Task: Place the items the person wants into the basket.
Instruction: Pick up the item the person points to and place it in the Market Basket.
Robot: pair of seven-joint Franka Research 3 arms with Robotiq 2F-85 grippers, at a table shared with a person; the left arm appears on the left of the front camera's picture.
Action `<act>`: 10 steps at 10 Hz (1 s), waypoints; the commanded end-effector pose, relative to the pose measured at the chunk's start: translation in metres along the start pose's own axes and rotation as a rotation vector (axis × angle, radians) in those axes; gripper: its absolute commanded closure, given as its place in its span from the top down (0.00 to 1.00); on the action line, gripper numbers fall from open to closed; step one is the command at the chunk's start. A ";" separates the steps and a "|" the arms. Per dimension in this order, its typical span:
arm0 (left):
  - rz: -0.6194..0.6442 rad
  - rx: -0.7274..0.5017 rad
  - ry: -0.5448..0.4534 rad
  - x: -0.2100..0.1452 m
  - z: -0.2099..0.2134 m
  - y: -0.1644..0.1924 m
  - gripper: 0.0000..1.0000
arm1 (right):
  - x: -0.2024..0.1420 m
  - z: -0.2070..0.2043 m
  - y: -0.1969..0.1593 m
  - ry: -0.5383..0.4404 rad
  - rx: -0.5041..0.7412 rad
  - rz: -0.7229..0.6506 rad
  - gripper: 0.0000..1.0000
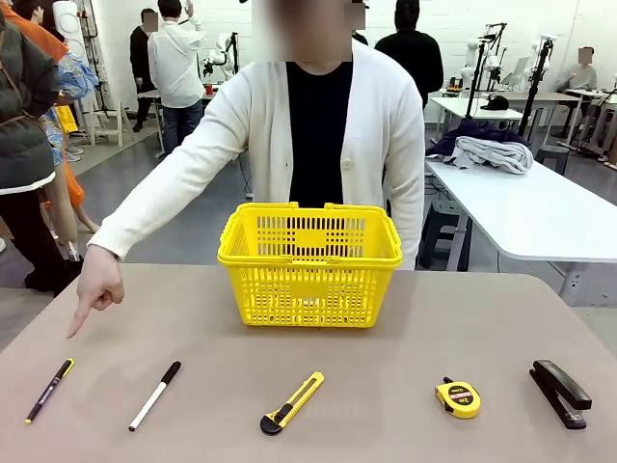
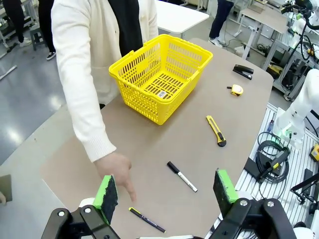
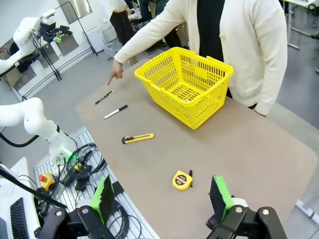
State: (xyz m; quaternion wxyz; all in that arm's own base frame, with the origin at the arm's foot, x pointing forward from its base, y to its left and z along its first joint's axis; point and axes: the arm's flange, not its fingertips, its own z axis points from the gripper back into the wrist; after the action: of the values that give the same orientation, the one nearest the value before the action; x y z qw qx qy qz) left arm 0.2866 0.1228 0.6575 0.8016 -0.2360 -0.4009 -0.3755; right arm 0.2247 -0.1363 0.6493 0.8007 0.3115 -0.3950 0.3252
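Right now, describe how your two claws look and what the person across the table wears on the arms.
The left claw and right claw match: each has two black fingers with round bolts at the joints, tipped with bright green pads. The person's sleeve belongs to a long white buttoned cardigan, worn over a black shirt.

White black-capped marker [image 1: 156, 395] lower left, yellow utility knife [image 1: 292, 402] bottom centre, white side table [image 1: 540, 217] at right, grey clothes [image 1: 492, 152] heaped on it
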 end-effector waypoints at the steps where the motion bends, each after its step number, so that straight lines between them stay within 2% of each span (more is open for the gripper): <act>1: -0.019 -0.009 -0.009 0.000 0.001 0.000 1.00 | 0.002 0.000 0.000 -0.012 0.014 0.014 1.00; 5: -0.001 0.000 0.000 0.000 0.000 0.000 1.00 | 0.002 0.000 0.000 -0.012 0.014 0.014 1.00; 6: 0.063 0.039 0.289 0.005 -0.021 -0.005 1.00 | 0.002 0.000 0.000 -0.012 0.014 0.014 1.00; 7: 0.062 0.063 0.511 0.008 -0.040 -0.015 1.00 | 0.002 0.000 0.000 -0.012 0.014 0.014 1.00; 9: 0.110 0.087 0.695 0.002 -0.076 -0.036 1.00 | 0.002 0.000 0.000 -0.012 0.014 0.014 1.00; 10: 0.131 0.153 0.786 -0.012 -0.095 -0.048 1.00 | 0.002 0.000 0.000 -0.012 0.014 0.014 1.00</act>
State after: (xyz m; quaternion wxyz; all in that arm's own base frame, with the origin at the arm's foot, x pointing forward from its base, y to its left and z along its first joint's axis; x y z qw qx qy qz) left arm 0.3009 0.0432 0.6054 0.9252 -0.0540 -0.1185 -0.3565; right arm 0.2240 -0.1361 0.6495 0.8010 0.3092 -0.3947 0.3270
